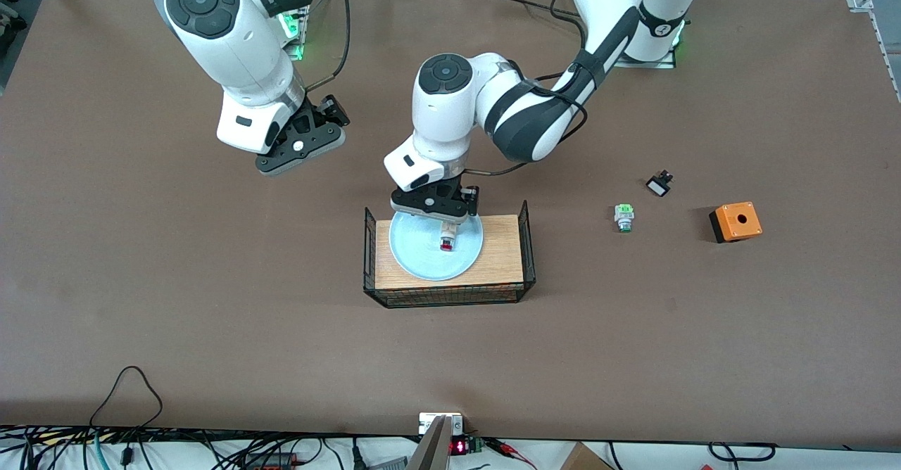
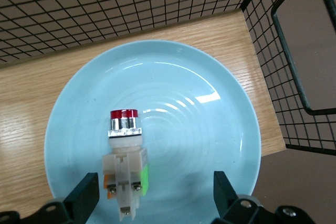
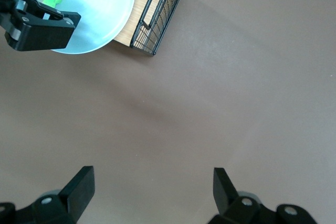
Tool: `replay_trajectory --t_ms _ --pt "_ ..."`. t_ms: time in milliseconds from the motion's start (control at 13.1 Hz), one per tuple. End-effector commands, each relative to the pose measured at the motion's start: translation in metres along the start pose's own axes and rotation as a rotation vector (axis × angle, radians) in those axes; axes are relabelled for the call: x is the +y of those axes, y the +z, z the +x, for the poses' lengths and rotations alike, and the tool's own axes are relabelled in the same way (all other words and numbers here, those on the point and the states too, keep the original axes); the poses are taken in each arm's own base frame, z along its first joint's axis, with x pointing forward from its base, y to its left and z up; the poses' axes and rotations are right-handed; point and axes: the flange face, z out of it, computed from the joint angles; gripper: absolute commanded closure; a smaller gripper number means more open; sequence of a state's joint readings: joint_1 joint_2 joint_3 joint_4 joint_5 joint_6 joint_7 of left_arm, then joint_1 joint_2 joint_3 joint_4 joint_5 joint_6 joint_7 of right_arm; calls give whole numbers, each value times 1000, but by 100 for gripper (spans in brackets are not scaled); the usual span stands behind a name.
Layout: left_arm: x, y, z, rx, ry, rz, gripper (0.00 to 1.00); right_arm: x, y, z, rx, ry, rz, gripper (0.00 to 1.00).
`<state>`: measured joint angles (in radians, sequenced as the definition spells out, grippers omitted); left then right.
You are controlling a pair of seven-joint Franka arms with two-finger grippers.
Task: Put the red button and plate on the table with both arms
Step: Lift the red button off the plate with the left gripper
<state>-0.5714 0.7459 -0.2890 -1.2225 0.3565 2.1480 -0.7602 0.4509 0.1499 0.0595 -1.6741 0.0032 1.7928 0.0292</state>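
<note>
Your left gripper [image 2: 156, 195] has its jaws spread wide, one finger on each side of the red button [image 2: 126, 156] without touching it, and your right gripper [image 3: 152, 190] also has its jaws wide apart with nothing between them. Take the light-wood board [image 1: 503, 245] with black wire sides as your landmark: the plate [image 1: 422, 259] lies flat on it, and the red button lies on its side on the plate, red cap pointing toward the front camera. Your left gripper hangs low over the plate, around the button's whitish body. Your right gripper waits in the air over bare table [image 1: 176, 280], toward the right arm's end from the board. The green-capped button [image 1: 624, 217], a small black part [image 1: 659, 185] and the orange box [image 1: 735, 221] sit on the table toward the left arm's end from the board.
</note>
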Motion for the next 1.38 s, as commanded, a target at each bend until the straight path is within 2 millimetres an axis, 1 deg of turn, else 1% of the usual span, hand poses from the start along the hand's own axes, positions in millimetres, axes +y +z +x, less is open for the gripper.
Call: replay_trajectory --t_ms 0,77,153,230,383,460,536,613,690,843,920,996,1073,1149,1226,1303 --pt "-6 8 2 7 2 35 37 0 -5 2 13 13 -9 0" --pt "-6 10 1 3 3 37 37 0 -5 2 18 13 -9 0" --pt "-8 10 2 3 0 39 40 0 -5 3 21 13 -8 0" --pt "-9 9 3 3 -4 37 56 1 -5 3 21 14 -8 0" --pt "-10 8 3 0 -12 34 67 3 -9 2 27 20 -4 0" --pt "-12 3 6 0 -19 34 73 3 -10 2 30 20 -4 0" --pt "-21 -2 11 -13 -33 49 73 2 -9 2 27 18 -4 0" --pt "-31 -14 15 -31 -47 65 74 2 -9 2 27 18 -4 0" --pt "-33 -23 14 -54 -54 73 76 2 -9 2 27 17 -4 0" --pt "-43 -58 14 -96 -83 81 76 -5 -9 1 27 4 -7 0" --pt "-52 -78 15 -128 -108 81 76 -16 -9 1 28 -22 -9 0" --pt "-69 -95 20 -160 -152 66 76 -29 -9 1 33 -45 -9 0" --pt "-93 -115 30 -190 -213 23 76 -42 -10 1 43 -73 -10 0" --pt "-111 -131 37 -222 -268 -27 76 -59 -7 1 43 -106 -12 0" --pt "-133 -143 43 -251 -314 -54 76 -71 -6 1 50 -137 -36 0" --pt "-154 -150 48 -261 -336 -51 76 -82 -3 1 52 -175 -72 0"
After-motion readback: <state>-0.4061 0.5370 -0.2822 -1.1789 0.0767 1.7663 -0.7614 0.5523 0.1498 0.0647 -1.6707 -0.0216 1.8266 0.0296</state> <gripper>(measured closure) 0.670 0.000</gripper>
